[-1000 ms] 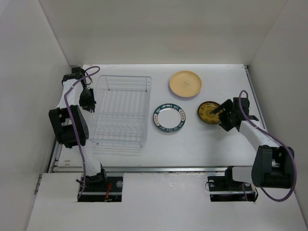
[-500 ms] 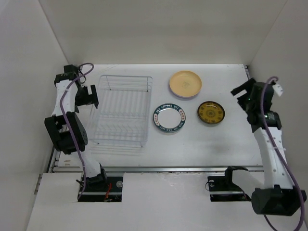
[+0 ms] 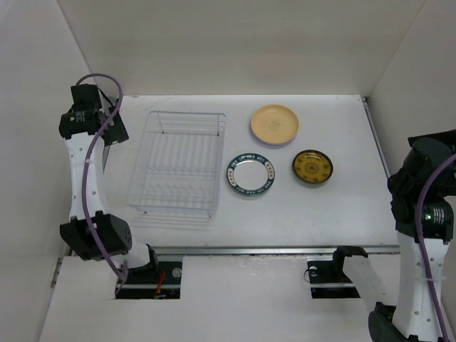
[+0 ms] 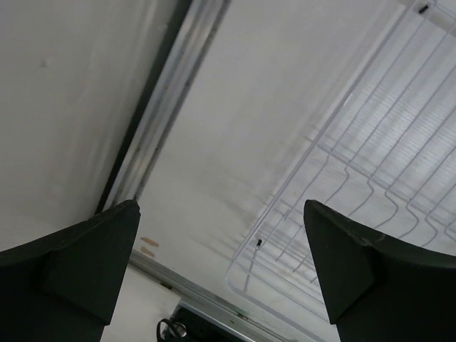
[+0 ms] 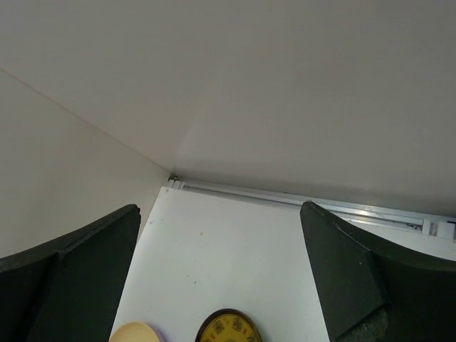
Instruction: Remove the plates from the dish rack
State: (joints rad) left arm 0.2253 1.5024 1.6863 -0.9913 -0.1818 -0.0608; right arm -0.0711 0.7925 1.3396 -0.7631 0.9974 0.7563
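The wire dish rack (image 3: pixel 178 165) stands on the left half of the table with no plates in its slots. Three plates lie flat to its right: a yellow-tan one (image 3: pixel 274 124), a white one with a dark teal rim (image 3: pixel 251 175) and a dark brown-gold one (image 3: pixel 313 167). My left gripper (image 3: pixel 108 139) is raised beside the rack's far left corner; in the left wrist view it (image 4: pixel 221 263) is open and holds nothing, with the rack (image 4: pixel 385 164) below to the right. My right gripper (image 5: pixel 221 274) is open and empty, high at the right edge of the table.
White walls close in the table on the left, back and right. A metal rail (image 3: pixel 249 250) runs along the near edge by the arm bases. The right arm (image 3: pixel 426 187) stands tall at the right edge of the table.
Both arms have pulled back and risen: the left one away from the rack toward the left wall, the right one off the dark brown-gold plate to the right edge. The left gripper has opened.
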